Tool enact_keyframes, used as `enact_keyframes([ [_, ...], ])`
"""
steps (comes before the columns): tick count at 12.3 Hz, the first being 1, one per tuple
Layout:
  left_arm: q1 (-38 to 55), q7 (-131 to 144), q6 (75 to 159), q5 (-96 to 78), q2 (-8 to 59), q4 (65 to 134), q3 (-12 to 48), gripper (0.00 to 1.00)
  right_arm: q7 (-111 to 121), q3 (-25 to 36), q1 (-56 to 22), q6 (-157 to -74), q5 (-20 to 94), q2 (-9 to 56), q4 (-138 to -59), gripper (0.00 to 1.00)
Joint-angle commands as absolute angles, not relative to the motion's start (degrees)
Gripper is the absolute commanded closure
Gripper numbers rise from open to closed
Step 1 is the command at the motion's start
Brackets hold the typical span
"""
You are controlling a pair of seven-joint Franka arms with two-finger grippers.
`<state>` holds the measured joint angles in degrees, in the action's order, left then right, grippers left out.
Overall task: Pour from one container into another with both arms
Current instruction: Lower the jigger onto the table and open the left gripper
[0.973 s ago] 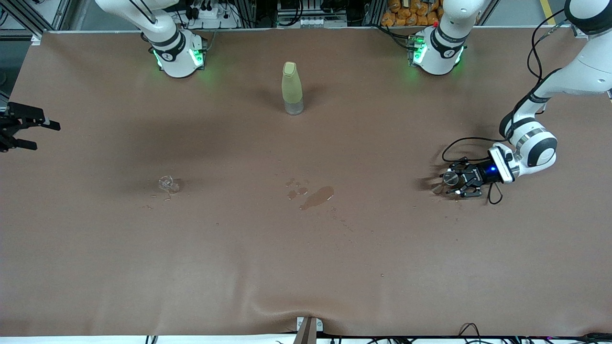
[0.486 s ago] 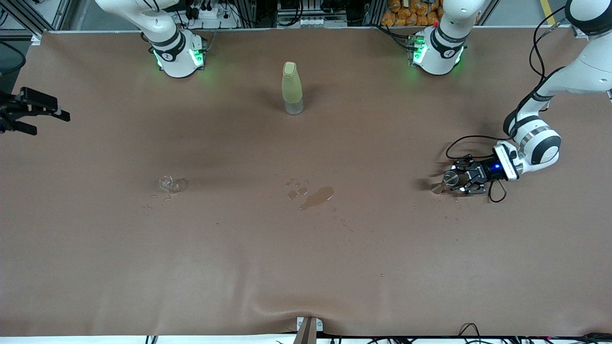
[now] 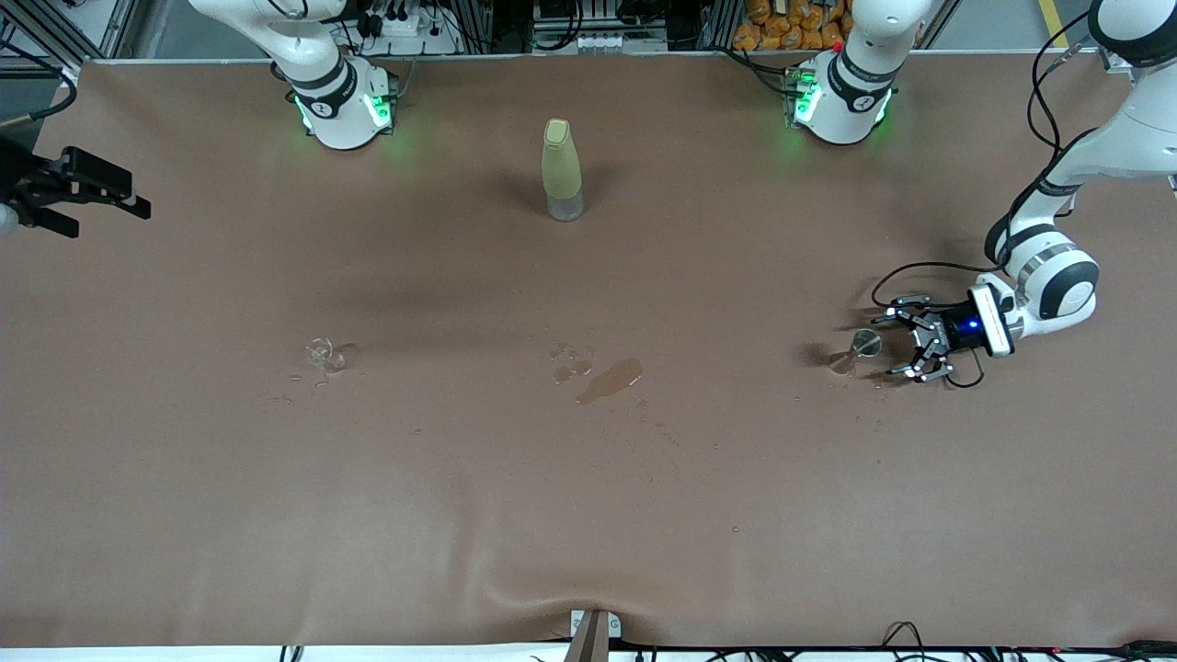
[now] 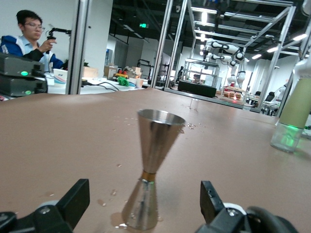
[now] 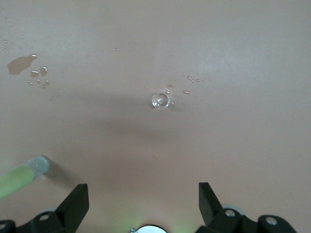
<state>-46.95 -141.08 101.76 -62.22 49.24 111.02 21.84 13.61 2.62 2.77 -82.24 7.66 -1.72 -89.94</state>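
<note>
Standing upright, metal cup (image 3: 862, 345) sits between left claw's (image 3: 899, 342) spread fingers.

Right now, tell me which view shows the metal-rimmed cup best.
The left wrist view: the metal-rimmed cup stands upright and close between the open left gripper's fingers, untouched. The front view shows it tiny by that gripper. The right wrist view misses it.

You look straight down on the brown table (image 5: 233, 58) — the small clear glass cup (image 5: 160, 100) stands there among water drops. The right gripper (image 5: 143, 201) hangs above, fingers (image 5: 75, 204) spread wide — a green bottle (image 5: 22, 175) stands at the edge.
</note>
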Motion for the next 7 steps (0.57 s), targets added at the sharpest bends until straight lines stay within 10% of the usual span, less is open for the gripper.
enact_keyframes([
  [1,-46.8,-131.4,100.6,-56.1,47.9,106.5,21.7,0.00,10.6,-4.9,9.7,-81.9,5.1,-2.6,-89.6,0.00],
  [7,-46.6,-104.1,100.5,-49.2,42.2,101.5,22.5,0.00,7.5,-5.4,9.2,-82.7,1.0,-2.2,-89.6,0.00],
])
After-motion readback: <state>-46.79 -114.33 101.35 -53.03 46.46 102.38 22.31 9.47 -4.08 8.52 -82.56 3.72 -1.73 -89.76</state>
